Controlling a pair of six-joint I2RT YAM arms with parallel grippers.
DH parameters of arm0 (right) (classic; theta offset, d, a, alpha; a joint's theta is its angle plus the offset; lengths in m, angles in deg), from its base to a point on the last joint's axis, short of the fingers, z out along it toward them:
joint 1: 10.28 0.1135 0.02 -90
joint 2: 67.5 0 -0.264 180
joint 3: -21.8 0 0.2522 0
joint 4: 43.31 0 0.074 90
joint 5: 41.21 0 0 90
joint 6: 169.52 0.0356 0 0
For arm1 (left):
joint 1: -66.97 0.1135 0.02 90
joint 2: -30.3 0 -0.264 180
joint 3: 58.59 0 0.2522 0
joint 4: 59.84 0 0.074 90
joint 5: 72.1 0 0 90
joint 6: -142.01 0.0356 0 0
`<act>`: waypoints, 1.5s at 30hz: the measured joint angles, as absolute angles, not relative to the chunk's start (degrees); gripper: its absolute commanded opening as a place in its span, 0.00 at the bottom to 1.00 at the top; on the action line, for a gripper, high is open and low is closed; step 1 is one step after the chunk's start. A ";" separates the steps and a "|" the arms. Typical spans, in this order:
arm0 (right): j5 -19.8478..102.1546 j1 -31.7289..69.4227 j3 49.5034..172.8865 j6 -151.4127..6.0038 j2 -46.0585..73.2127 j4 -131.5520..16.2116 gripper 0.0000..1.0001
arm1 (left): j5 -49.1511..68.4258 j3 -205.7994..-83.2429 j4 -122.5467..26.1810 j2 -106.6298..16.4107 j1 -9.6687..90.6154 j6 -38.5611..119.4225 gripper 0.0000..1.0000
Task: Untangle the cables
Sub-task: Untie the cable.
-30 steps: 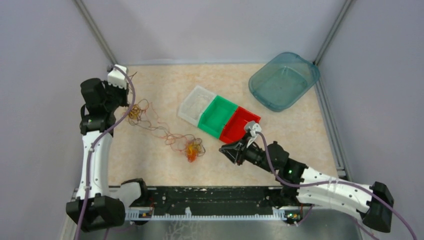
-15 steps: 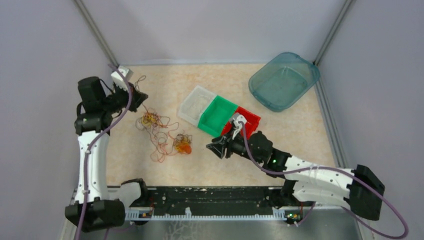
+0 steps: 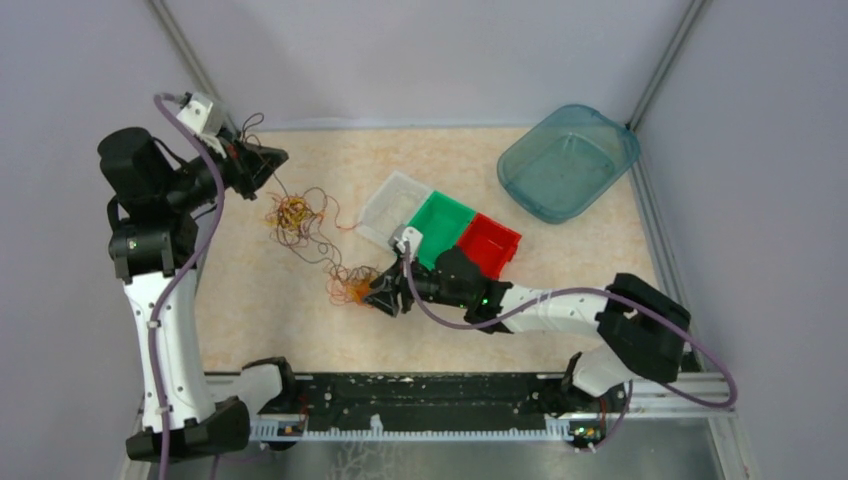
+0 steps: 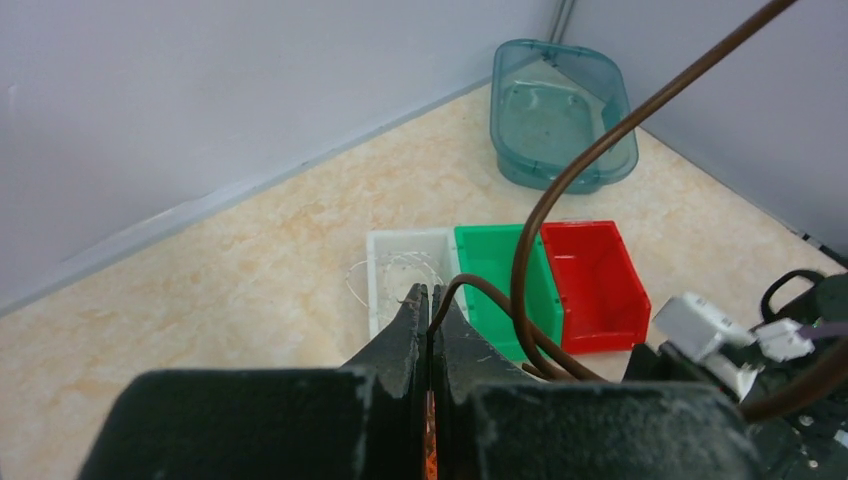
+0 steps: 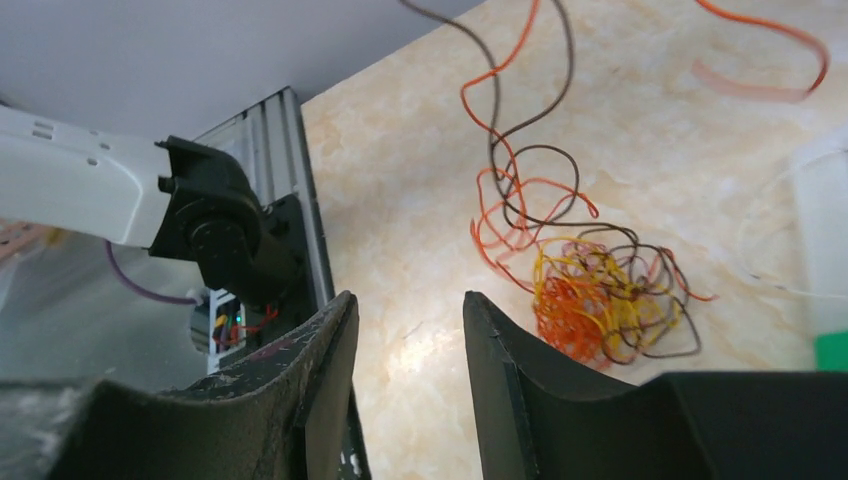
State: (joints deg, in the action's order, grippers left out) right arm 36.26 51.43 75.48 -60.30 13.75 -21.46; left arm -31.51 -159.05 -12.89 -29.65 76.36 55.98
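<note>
Top external: cables (image 3: 293,213) light, limp, snaggy. My left gripper (image 3: 272,158) pinched shut on brown strand (image 4: 560,190); right gripper (image 3: 375,298) half-open, empty, beside orange knot (image 3: 352,290). I'd grab there.

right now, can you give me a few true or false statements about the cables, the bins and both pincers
1. The left pincer is shut on a brown cable. True.
2. The right pincer grips the orange and yellow clump. False: its jaws stand apart with nothing between them, and the clump lies on the table beside it.
3. The green bin sits between the white bin and the red bin. True.
4. The teal tub holds a pile of cables. False: no cables show in it, and the tangle lies on the table to the left of the bins.
</note>
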 measured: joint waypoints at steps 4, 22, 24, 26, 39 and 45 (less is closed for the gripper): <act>34.58 53.90 79.00 -62.39 19.32 -20.15 0.45 | -31.71 -162.11 -12.76 -30.54 76.36 52.94 0.00; 39.60 58.71 92.82 -70.26 37.70 -20.98 0.45 | -31.25 -166.85 -15.69 -30.04 76.36 45.33 0.00; 40.85 58.73 93.80 -70.98 38.51 -21.46 0.43 | -31.47 -167.48 -15.75 -29.89 76.36 44.85 0.00; 42.38 58.73 94.98 -71.68 39.43 -21.72 0.41 | -31.66 -168.03 -15.82 -29.71 76.36 44.24 0.00; 51.89 58.56 99.66 -75.16 45.20 -22.81 0.00 | -31.57 -169.91 -16.32 -29.32 76.36 42.69 0.00; 50.38 58.17 90.56 -73.48 39.02 -19.32 0.00 | -28.10 -168.53 -16.80 -28.73 76.36 45.84 0.00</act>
